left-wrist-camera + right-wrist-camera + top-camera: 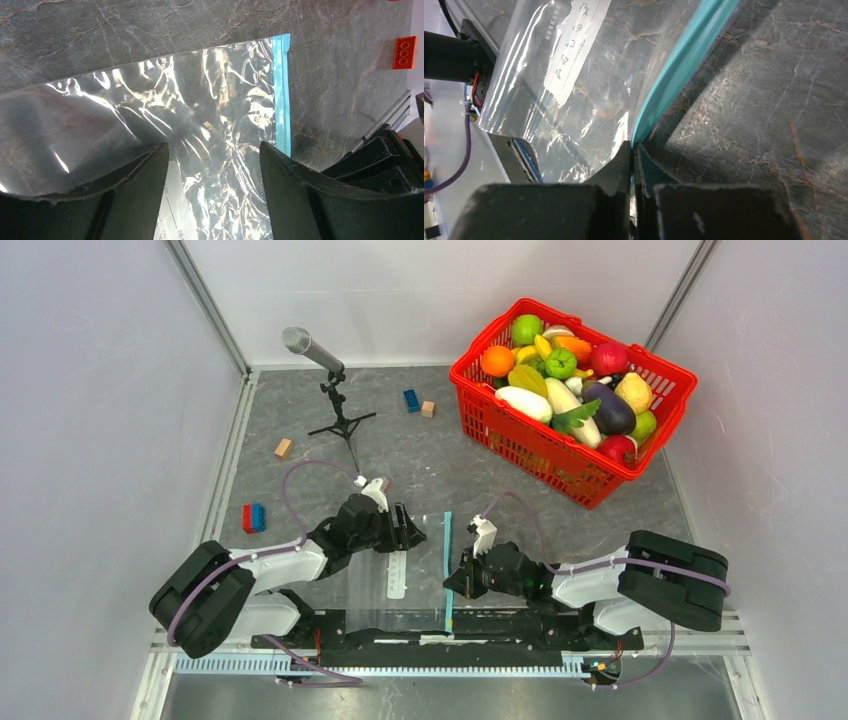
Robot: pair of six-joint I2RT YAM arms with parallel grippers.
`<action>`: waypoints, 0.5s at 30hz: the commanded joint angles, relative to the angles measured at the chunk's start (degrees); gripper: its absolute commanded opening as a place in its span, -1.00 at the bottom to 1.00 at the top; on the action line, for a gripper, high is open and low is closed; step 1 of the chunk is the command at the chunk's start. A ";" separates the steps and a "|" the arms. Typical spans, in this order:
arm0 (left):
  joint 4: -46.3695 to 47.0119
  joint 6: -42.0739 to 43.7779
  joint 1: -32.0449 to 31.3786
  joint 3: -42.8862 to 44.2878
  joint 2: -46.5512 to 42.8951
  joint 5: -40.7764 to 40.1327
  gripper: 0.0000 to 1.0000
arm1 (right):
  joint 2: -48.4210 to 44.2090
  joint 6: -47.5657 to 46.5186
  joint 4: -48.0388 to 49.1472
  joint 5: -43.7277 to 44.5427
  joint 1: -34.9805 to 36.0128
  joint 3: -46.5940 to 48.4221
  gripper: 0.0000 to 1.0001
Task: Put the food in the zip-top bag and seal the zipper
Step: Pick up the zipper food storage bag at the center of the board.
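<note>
Present: one clear zip-top bag [425, 580], one red mesh basket [530, 445], one microphone on a tripod [312, 350], two tan wooden blocks [283, 448] [428, 408], two blue toy bricks [411, 400] [259, 517], two red toy bricks [247, 519], two robot arms [270, 565] [590, 585], and heaped toy produce [560, 363] too crowded to count, including one round orange [497, 360] and one purple aubergine [610, 408].

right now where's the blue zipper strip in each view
top external: zipper runs vertically at bottom centre
left wrist: zipper upright along the right edge of the bag
right wrist: zipper diagonal from top right to bottom centre, pinched by the jaws of the right gripper
shared landmark: white label strip, left of the zipper in every view
</note>
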 commanded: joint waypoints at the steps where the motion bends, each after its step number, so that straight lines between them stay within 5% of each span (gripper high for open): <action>1: -4.26 -0.64 -0.39 -1.46 0.98 -0.67 0.48 | -0.73 -2.86 -4.80 2.44 -0.12 2.99 -0.93; 15: -11.59 1.78 -2.55 12.23 -11.00 7.74 0.56 | -12.21 -21.09 -17.76 19.86 5.06 9.08 -1.00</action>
